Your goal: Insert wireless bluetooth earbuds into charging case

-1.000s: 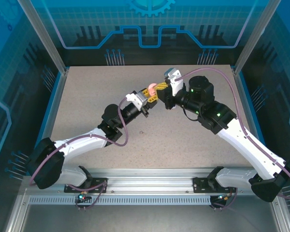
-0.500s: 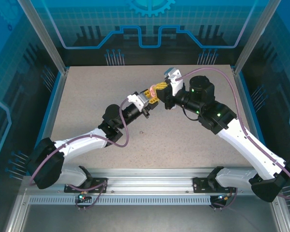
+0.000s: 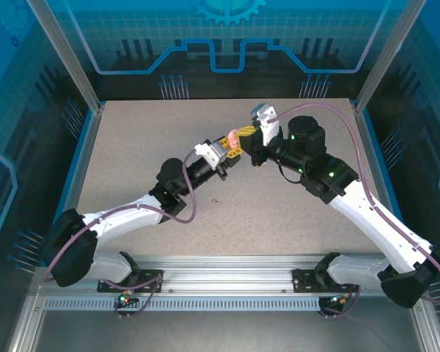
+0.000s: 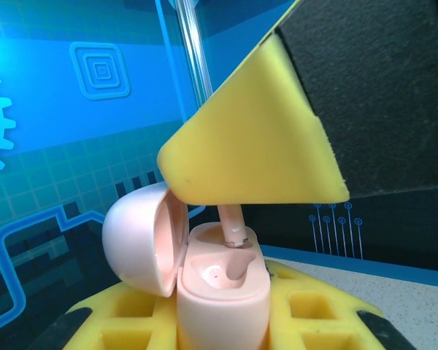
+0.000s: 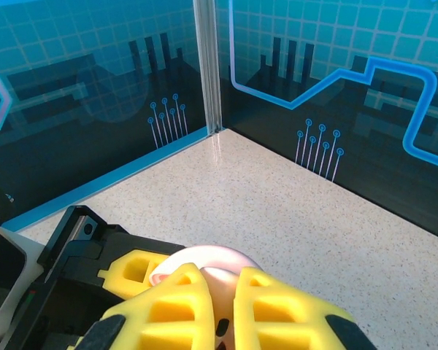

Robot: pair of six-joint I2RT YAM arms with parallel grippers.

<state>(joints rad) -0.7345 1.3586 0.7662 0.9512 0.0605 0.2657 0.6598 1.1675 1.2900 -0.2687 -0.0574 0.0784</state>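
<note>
**Pinkish earbud entering the open pink case, far middle of the tabletop**

The left arm reaches from the near left corner toward the far middle of the tabletop (image 3: 279, 213). The left gripper (image 3: 228, 147) is pressed in on the pink case (image 4: 223, 295), which sits upright between its yellow fingers (image 4: 128, 321), one on each side of the case's base. The lid (image 4: 135, 237) is swung open and stands on the left of the base in the left wrist view, with its hollow side facing the base.

Just right of the case, the right gripper (image 5: 220, 281) meets it from the near right and comes down over its open top. Its yellow fingers are drawn nearly together, pinching a pinkish earbud (image 4: 234, 227). From the left wrist, the earbud's stem sticks out below one yellow pad (image 4: 255, 146) and dips into one of the two sockets in the top of the case. The head of the earbud is hidden behind the pad. From the right wrist, the rounded pink lid shows just beyond the two fingertips.

The right arm runs back from there to the near right corner.
</note>
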